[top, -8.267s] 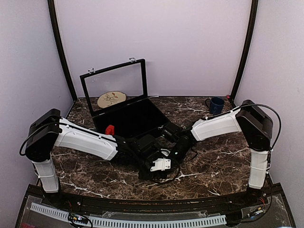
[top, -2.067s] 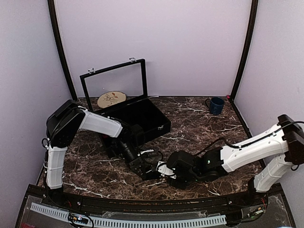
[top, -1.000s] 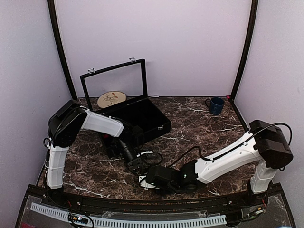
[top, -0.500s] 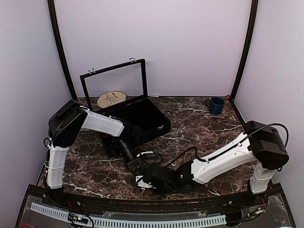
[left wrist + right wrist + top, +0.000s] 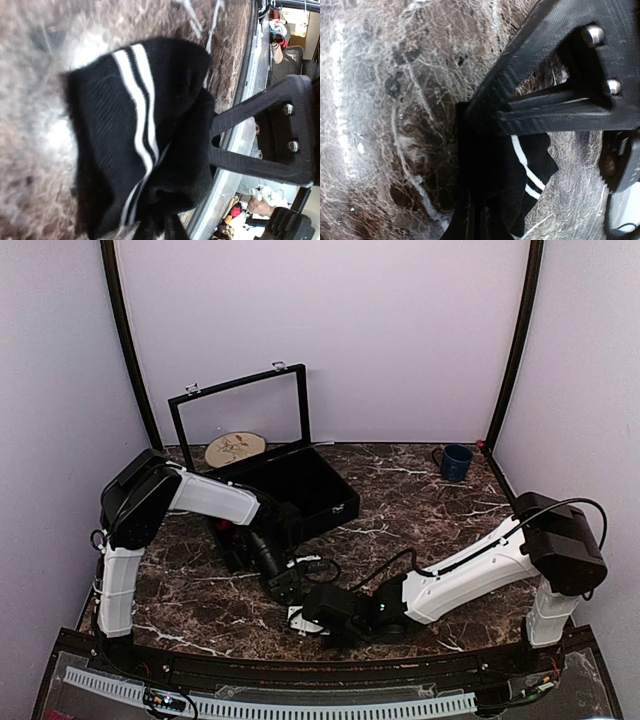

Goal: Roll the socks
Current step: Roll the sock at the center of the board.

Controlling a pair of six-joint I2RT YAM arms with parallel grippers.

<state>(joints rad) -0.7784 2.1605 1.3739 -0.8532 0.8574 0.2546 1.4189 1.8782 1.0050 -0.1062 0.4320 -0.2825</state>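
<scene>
A black sock (image 5: 135,145) with two white stripes lies bunched on the marble near the table's front edge. My left gripper (image 5: 161,225) is shut on its edge, the fingers pressed together in the fabric. In the right wrist view the same black sock (image 5: 495,170) fills the gap in front of my right gripper (image 5: 476,222), which is shut on it too. From above, the left gripper (image 5: 285,585) and right gripper (image 5: 303,616) meet tip to tip over the sock. A scrap of red (image 5: 230,528) shows behind my left forearm, too little to identify.
An open black case (image 5: 338,510) with a raised glass lid (image 5: 240,420) stands at the back left, with a round wooden disc (image 5: 235,448) behind it. A blue mug (image 5: 456,461) sits at the back right. The table's front rail (image 5: 300,665) runs just below the grippers.
My right gripper has slid a little further left up to the left gripper and closed from open onto the black sock. The left arm has hardly moved.
</scene>
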